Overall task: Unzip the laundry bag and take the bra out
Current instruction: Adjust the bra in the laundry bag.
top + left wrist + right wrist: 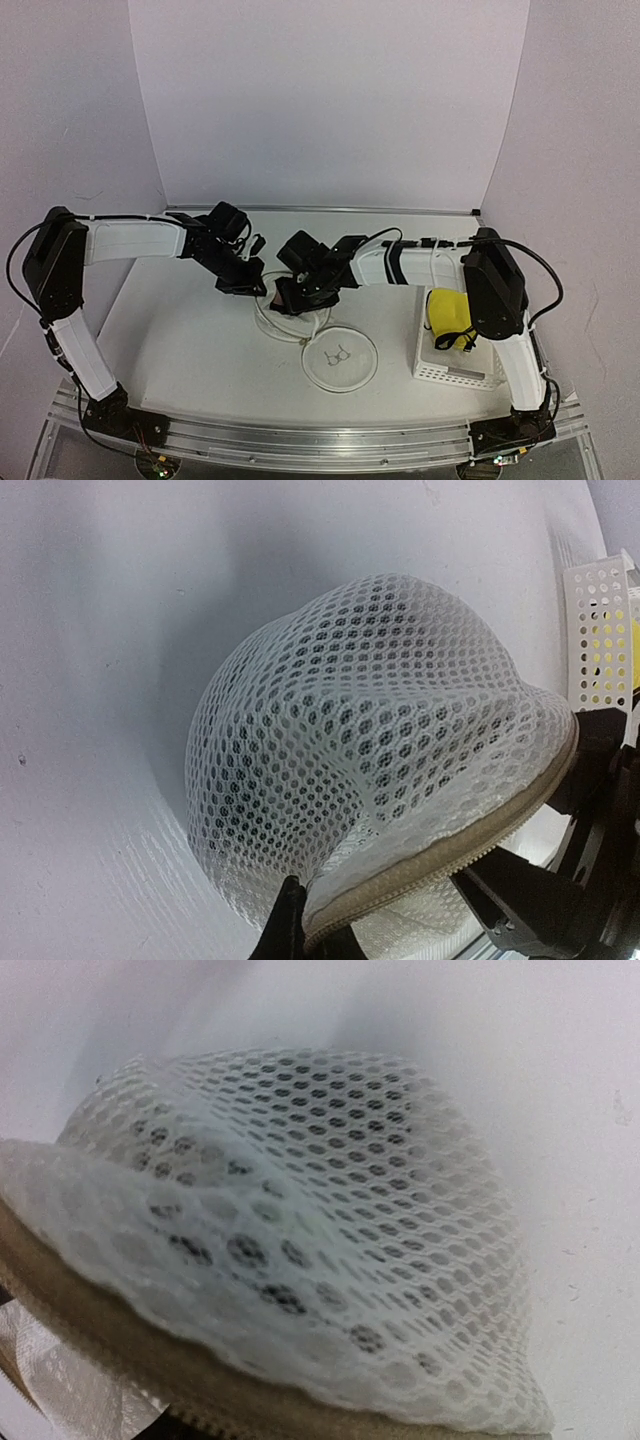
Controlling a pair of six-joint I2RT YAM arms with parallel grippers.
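Your left end effector [250,287] is clamped tight near the middle of the tabletop [190,340]. In its wrist view one black finger [290,920] sits right against the beige zipper edge [440,865] of the laundry bag [370,730], so it is pinching the bag's rim.

Your right end effector [288,297] is just beside it, on its right, and is also down at the bag. From the left wrist view its black body [590,820] stands against the same zipper edge. It stands part open and grips nothing.

The bag lies at the centre of the tabletop, under and between both end effectors. Its white mesh bulges into a dome in both wrist views. Dark patches show through the mesh, but you cannot tell what they are.

One round face [340,362], marked with a small black bra outline [340,354], lies flat on the tabletop nearer the arm bases.

A white perforated basket [455,372] stands to the right by your right arm, with a yellow item [447,310] in it.
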